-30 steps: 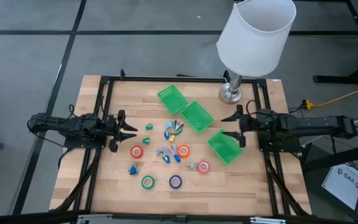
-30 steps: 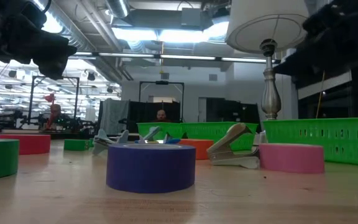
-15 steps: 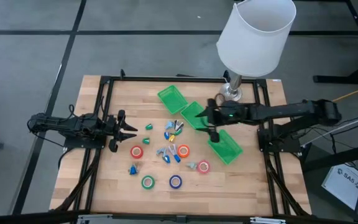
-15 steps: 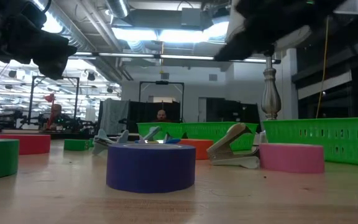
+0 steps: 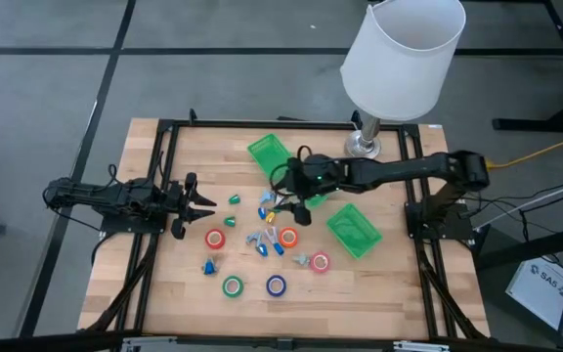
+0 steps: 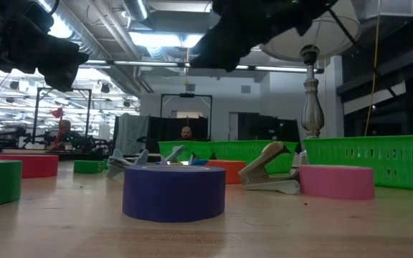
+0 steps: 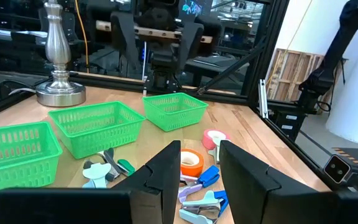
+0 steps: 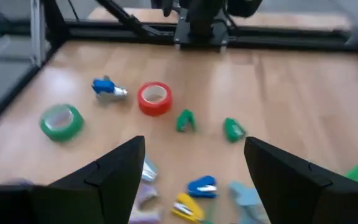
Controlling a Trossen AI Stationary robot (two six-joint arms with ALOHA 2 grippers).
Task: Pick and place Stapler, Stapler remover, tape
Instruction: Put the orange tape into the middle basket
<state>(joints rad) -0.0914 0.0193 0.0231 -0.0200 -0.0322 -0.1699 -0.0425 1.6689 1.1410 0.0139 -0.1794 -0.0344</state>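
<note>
Right tool [image 5: 291,200]: your right arm is reaching across the middle green tray [image 5: 313,192] and hanging above the cluster of small items at the desk's centre; its fingers are standing wide apart, holding nothing.
Left tool [image 5: 206,202]: your left arm is held level well above the left side of the desk [image 5: 164,293], its fingers parted and empty, pointing toward the items.
Tape: you are looking at a red roll [image 5: 215,238] nearest the left tool, an orange roll [image 5: 287,237] in the middle, a pink roll [image 5: 320,262] toward the right, and a green roll [image 5: 233,286] and a blue roll [image 5: 277,286] nearest the front edge. All are lying flat on the wood, apart from each other.
Staplers and removers: a scatter of blue, yellow and grey pieces [image 5: 270,205] is sitting just under the right tool; from above I cannot tell for sure which is a stapler and which a remover. In the low view a remover with open claws [image 6: 267,172] is resting between the orange and pink rolls.
Trays: three green trays are running in a diagonal line, the far tray [image 5: 269,154], the middle one, and the near tray [image 5: 354,229].
Lamp [image 5: 404,59]: it is standing at the far right of the desk.
</note>
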